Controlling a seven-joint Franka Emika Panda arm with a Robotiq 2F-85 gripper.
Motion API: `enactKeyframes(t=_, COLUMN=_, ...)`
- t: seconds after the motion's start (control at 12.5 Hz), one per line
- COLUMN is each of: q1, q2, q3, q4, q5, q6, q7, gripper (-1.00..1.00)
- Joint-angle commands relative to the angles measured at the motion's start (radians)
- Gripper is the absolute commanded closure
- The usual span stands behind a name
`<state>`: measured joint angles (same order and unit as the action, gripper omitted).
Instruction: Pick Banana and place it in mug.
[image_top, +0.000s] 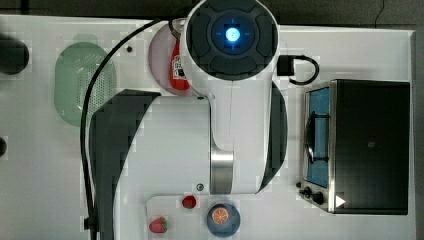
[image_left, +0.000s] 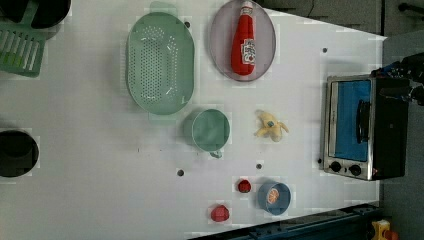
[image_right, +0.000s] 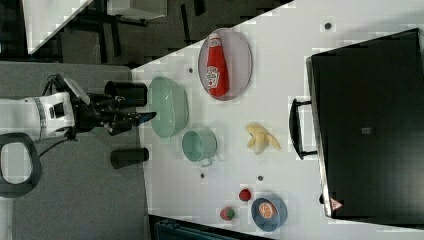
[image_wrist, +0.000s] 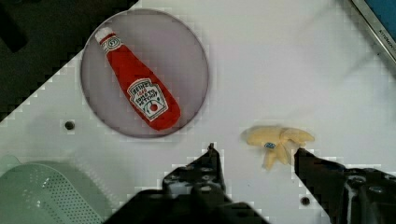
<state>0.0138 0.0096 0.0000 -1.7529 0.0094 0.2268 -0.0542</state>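
Because the arm (image_top: 210, 105) spreads across the middle of the top view, it hides the bench (image_top: 45, 165) beneath it, covering mug and banana alike and leaving just a sliver of the ketchup bottle (image_top: 181, 70). Cut off at the wrist view's edge, the claw (image_wrist: 254, 161) hangs with fingers parted, gripping nothing. On the left view, the mug (image_left: 210, 130) stands upright at about nine o'clock from the banana (image_left: 270, 126), apart from it; its peeled shape is blurry.
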Motion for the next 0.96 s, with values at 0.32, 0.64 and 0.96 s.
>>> enactKeyframes(t=0.32, q1=-0.028, q2=-0.371, q3=-0.028, q4=-0.310, q5=-0.049, q6=-0.206, q7=0.155, gripper=-1.00)
enactKeyframes(t=0.64, q1=-0.026, q2=-0.307, q3=-0.028, q4=-0.444, q5=-0.049, q6=0.000, q7=-0.045, gripper=-1.00)
enactKeyframes(t=0.96, q1=-0.026, q2=-0.195, q3=-0.031, q4=-0.582, q5=-0.049, q6=0.252, q7=-0.356, gripper=-1.00)
